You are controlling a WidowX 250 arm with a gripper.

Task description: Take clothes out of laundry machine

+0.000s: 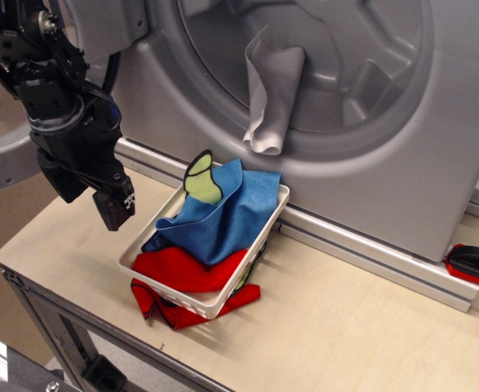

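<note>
I see the light grey cloth draped over the lower rim of the drum opening, its crumpled end hanging down outside. The silver-grey laundry machine stands on the tabletop, its round opening uncovered.

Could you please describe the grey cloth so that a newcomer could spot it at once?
Find the washer and its round drum opening. The grey cloth hangs over the opening's lower rim. Unlike the blue cloth and red cloth in the basket below, it is pale and plain.

Cloth: small light grey soft cloth hangs over drum rim of silver-grey plastic laundry machine.
Basket: white rectangular plastic basket before machine, seemingly apart.
</note>
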